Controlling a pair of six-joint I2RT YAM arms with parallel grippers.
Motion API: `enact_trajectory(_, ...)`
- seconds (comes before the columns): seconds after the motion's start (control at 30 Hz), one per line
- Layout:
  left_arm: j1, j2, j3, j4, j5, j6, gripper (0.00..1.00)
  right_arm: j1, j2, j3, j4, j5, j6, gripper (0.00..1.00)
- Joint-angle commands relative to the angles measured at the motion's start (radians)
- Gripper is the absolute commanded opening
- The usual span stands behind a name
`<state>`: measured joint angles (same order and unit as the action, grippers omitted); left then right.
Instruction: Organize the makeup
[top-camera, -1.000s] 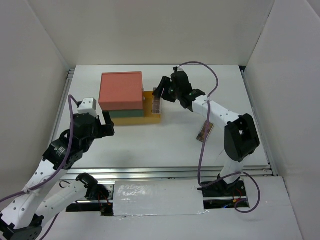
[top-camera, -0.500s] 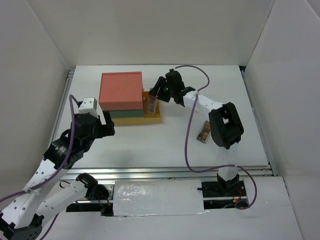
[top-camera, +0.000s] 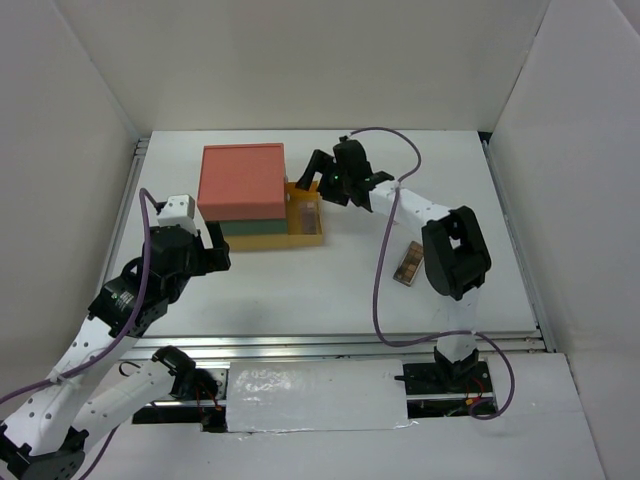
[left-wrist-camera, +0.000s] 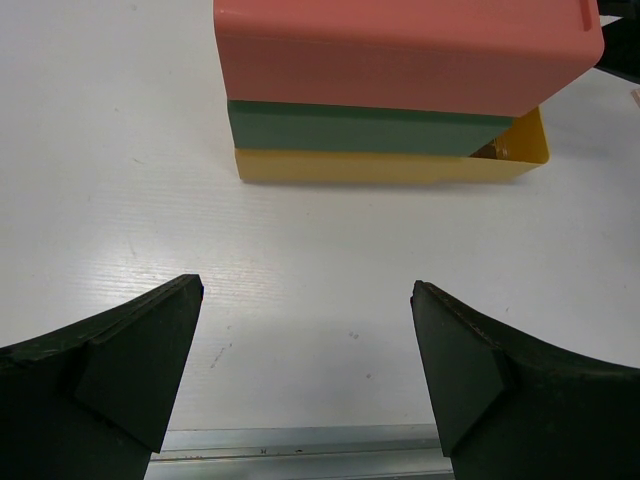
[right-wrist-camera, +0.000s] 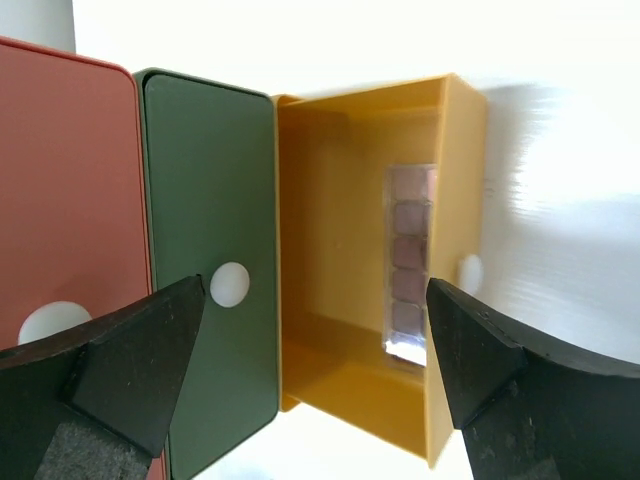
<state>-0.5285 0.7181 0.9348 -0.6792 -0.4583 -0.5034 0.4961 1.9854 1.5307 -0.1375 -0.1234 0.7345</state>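
Pinkish-mauve squared palette (right-wrist-camera: 411, 262); yellow drawer (right-wrist-camera: 335, 210), green drawer (right-wrist-camera: 205, 190), orange drawer (right-wrist-camera: 70, 170).

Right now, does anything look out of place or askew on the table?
One eyeshadow palette lies loose and skewed on the table, beside the right arm. The yellow drawer stands pulled out, with a second palette against one wall. Nothing looks spilled or damaged.

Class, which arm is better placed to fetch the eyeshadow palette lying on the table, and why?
Right. The eyeshadow palette lies on the right arm's side, and the right gripper is open; the left gripper is farther.
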Motion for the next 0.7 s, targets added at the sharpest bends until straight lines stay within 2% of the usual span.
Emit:
enact_trajectory(0.0,0.005,-0.006,0.001,0.033,0.006,0.002,0.99,-0.046,-0.144,-0.019,-0.042,0.069,-0.007,1.0)
enact_trajectory(0.03,0.005,-0.008,0.001,0.033,0.007,0.0,0.99,-0.056,-0.214,-0.08,-0.054,0.1,0.003,1.0)
enact_trajectory(0.07,0.005,-0.009,0.001,0.032,0.006,-0.001,0.99,-0.065,-0.25,-0.111,-0.071,0.195,0.006,1.0)
enact_trajectory(0.17,0.007,-0.014,0.001,0.032,0.01,-0.001,0.99,-0.096,-0.388,-0.231,-0.239,0.403,0.032,1.0)
enact_trajectory(0.23,0.007,-0.013,0.002,0.033,0.015,0.0,0.99,-0.132,-0.472,-0.314,-0.322,0.477,0.083,1.0)
enact_trajectory(0.33,0.012,0.001,0.007,0.033,0.029,0.005,0.99,-0.209,-0.552,-0.429,-0.436,0.482,0.129,1.0)
enact_trajectory(0.5,0.022,0.009,0.01,0.03,0.047,0.008,0.99,-0.217,-0.617,-0.562,-0.505,0.533,0.157,1.0)
enact_trajectory(0.67,0.022,-0.009,0.006,0.027,0.044,0.003,0.99,-0.226,-0.55,-0.606,-0.514,0.559,0.18,1.0)
